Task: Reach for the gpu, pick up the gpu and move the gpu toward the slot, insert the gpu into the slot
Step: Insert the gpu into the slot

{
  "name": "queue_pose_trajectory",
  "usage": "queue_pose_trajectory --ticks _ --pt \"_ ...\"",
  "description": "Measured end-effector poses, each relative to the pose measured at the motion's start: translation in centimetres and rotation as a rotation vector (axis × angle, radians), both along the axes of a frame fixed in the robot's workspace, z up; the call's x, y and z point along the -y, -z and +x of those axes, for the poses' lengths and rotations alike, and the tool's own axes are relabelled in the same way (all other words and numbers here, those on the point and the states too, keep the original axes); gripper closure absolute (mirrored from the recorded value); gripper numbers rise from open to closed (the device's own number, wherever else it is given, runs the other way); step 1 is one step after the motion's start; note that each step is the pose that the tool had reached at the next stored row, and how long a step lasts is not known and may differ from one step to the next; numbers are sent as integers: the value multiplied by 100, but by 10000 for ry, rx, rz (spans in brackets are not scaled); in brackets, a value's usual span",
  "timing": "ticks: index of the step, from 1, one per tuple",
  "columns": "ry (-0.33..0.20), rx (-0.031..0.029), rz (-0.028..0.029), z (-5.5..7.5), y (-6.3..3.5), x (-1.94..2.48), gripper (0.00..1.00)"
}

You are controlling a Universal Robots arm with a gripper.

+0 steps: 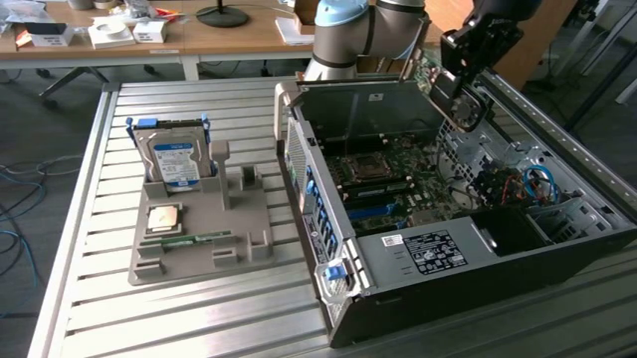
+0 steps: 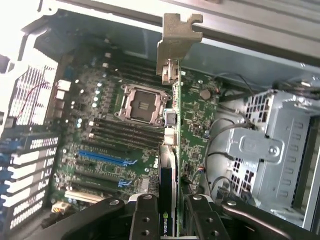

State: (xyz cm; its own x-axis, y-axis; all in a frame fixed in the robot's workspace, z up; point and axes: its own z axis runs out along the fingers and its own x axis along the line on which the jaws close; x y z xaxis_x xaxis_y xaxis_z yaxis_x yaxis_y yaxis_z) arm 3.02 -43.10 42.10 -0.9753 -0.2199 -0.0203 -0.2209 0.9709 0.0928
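The tool (image 2: 169,212) is clamped on the gpu (image 2: 169,172), one black finger (image 2: 145,217) on each face of the card, jaws at a middling width set by the card's thickness. From the wrist view the gpu is seen edge-on, running straight out from the tool, with its pale metal bracket (image 2: 176,42) at the far end from the fingers.

In the exterior view the tool (image 1: 463,71) hangs over the far rim of the open computer case (image 1: 418,253), and the gpu (image 1: 466,110) hangs under it, tilted, in the air above the case's interior and touching nothing else.

Below the tool lies the green motherboard (image 2: 195,115). The square silver CPU socket (image 2: 141,104) sits to one side of the held card. Nearer the tool on that same side are the blue connector strips (image 2: 107,159) with the black slot (image 2: 100,171) just beside them. The card is well apart from the slot. On the card's other side stands the grey metal drive cage (image 2: 270,150).

Well away from the tool, on the slatted metal counter (image 1: 100,298), a grey holder (image 1: 214,224) carries a hard drive (image 1: 177,156) standing upright, a CPU chip (image 1: 164,218) and a memory stick (image 1: 189,240).
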Motion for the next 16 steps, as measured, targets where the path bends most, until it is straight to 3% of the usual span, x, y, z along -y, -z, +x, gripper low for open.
queue_pose_trajectory --ticks 16 --pt "-2915 0 -4 0 11 0 73"
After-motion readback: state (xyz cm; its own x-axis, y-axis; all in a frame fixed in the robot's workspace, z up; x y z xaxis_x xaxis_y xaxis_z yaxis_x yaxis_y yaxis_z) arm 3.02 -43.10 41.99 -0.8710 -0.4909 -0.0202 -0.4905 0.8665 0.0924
